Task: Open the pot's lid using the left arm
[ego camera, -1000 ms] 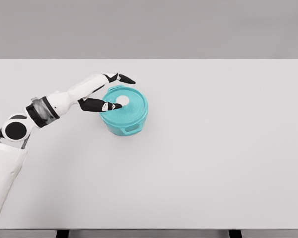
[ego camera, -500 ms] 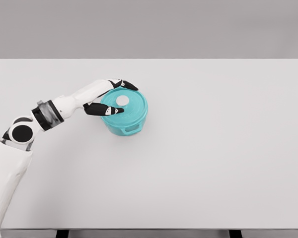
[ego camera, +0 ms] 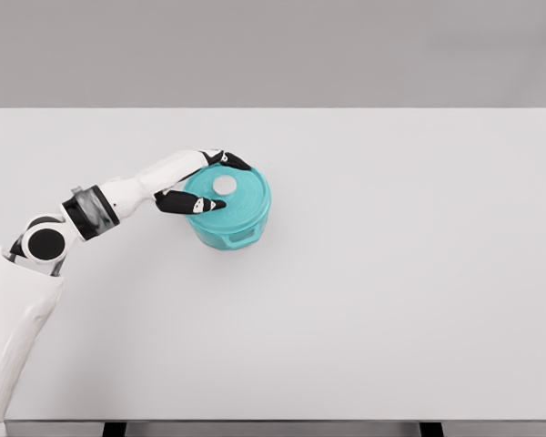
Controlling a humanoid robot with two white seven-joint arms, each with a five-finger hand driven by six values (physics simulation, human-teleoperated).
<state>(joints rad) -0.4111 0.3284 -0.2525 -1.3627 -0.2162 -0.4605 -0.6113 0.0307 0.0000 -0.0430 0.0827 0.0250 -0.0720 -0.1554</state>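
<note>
Now, a teal pot [ego camera: 227, 218] standing upright on the white surface [ego camera: 391, 291], left of centre and toward the far half. Closed by a teal lid [ego camera: 241, 196] with a round white knob [ego camera: 225, 185] in the middle. Small teal handle showing on the pot wall at 6 o'clock.

Left robot hand [ego camera: 205, 182] reaching in from 9 o'clock of the pot, white forearm stretched across from the lower left. Black fingers [ego camera: 229, 161] laid over the lid's rim at about 11 o'clock; black thumb [ego camera: 193, 204] lying over the lid's edge at about 8 o'clock. Digits spread apart on either side of the knob, not touching it. Lid seated flat on the pot. Firm clamping on the lid's edge impossible to tell. Right arm out of view.
</note>
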